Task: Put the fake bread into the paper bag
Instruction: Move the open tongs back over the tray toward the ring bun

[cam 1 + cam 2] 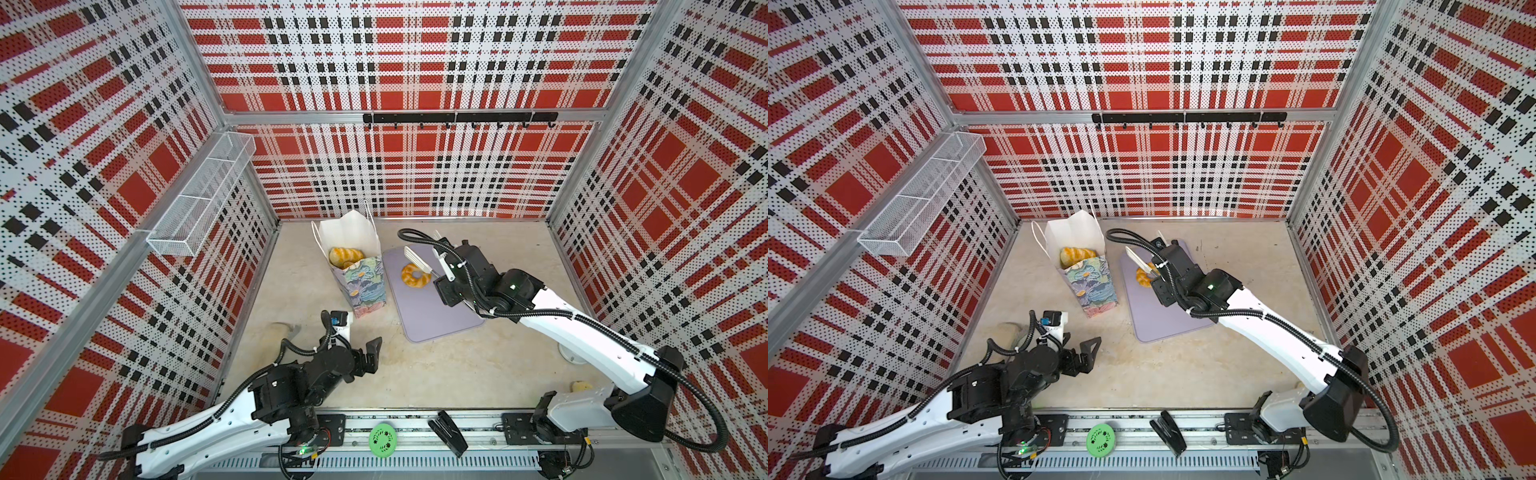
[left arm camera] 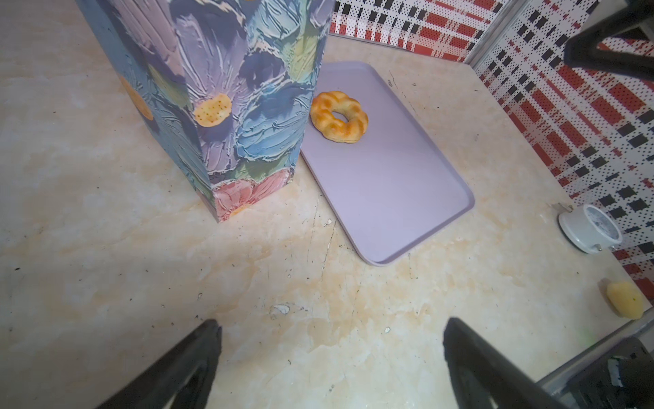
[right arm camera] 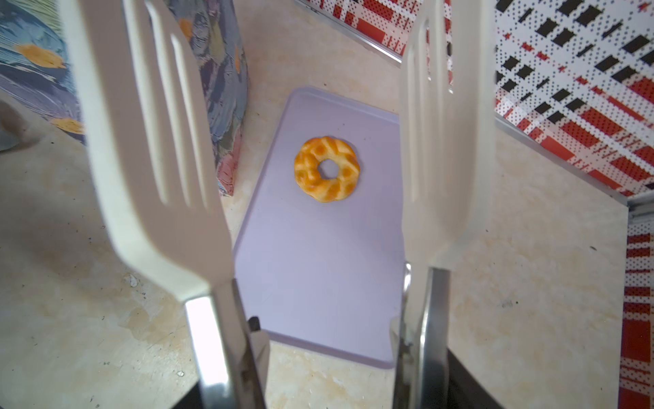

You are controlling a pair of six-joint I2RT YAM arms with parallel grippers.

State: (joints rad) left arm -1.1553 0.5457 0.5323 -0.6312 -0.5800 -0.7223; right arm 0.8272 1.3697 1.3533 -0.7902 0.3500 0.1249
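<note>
So, the ring pastry (image 3: 327,169), the one piece of fake bread out in the open, is lying flat on the lavender tray (image 1: 432,320). It's sitting in the tray's half nearer the back edge of the counter (image 1: 436,374), closer to the long side that's facing the paper bag (image 1: 362,284). The bag is standing upright just beside the tray, toward the counter's back left corner, with its mouth gaping open. A couple of golden pastries (image 1: 345,256) are showing inside against the white lining, though I can't tell how many are in there. The right gripper (image 1: 441,272) is pinching the metal handles of a pair of white slotted tongs (image 3: 152,141). The tongs are hanging above the ring with both blades spread wide, and in the right wrist view one is showing on each side of it, neither touching. The left gripper (image 2: 331,324) is hovering low over bare counter nearer the front left, claw spread wide and gripping nothing, well apart from the bag and tray.
</note>
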